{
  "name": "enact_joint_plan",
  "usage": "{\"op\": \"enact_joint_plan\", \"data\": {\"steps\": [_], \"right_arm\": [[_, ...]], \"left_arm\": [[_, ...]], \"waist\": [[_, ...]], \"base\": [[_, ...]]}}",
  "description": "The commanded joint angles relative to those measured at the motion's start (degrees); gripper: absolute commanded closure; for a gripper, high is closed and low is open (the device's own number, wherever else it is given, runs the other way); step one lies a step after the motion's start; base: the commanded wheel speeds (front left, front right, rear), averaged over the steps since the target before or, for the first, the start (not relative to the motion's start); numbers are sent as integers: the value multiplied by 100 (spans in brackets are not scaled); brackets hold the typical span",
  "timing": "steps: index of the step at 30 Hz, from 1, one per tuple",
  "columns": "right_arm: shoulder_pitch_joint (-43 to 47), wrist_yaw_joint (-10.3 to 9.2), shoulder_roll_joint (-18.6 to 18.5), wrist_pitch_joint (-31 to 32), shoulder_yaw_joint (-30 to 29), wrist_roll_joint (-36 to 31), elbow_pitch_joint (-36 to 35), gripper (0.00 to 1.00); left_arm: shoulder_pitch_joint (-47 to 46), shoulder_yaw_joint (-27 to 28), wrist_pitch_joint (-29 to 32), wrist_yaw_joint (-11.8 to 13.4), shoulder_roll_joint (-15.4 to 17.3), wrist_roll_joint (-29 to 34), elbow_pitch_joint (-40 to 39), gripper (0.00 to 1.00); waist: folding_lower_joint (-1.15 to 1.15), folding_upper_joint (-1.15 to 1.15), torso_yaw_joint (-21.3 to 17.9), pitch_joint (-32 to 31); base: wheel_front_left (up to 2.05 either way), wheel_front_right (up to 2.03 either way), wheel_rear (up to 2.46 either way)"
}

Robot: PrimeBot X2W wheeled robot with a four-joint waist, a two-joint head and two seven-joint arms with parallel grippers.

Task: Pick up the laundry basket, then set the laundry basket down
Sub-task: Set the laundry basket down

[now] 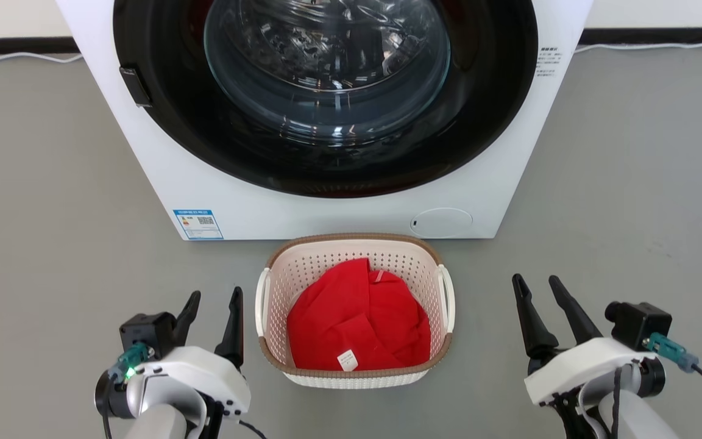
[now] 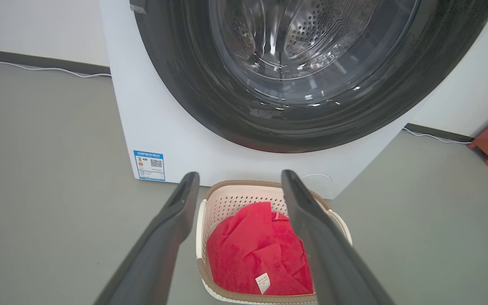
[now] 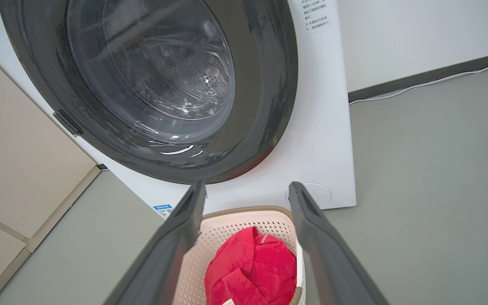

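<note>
Just one laundry basket, one red cloth inside

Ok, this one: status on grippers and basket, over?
Left gripper open, empty, just left of basket. Right gripper open, empty, farther off its right side. Basket on floor before washer, red cloth inside. Nothing between fingers and basket.

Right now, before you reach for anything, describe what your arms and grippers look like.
The left gripper and right gripper each carry two long, dark, tapering fingers on a rounded white shell and pale grey forearm. A black boxy camera sits beside each, with a teal plug and dark cable; the left plug glows green.
</note>
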Motion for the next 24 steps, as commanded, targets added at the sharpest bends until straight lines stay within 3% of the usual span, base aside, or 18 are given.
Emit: {"op": "enact_joint_plan", "data": {"steps": [1, 14, 24], "right_arm": [[93, 41, 27, -61, 59, -104, -230, 0], [681, 41, 250, -61, -244, -475, -917, 0], [861, 41, 286, -61, -386, -872, -1131, 0]], "left_arm": [[31, 215, -60, 1, 64, 87, -185, 0], [642, 633, -60, -133, -151, 547, -956, 0], [1032, 782, -60, -11, -270, 1022, -1405, 0]], "waist": [[0, 0, 18, -59], [0, 0, 36, -274], [0, 0, 18, -371]], "base": [[0, 0, 0], [0, 0, 0], [0, 0, 0]]}}
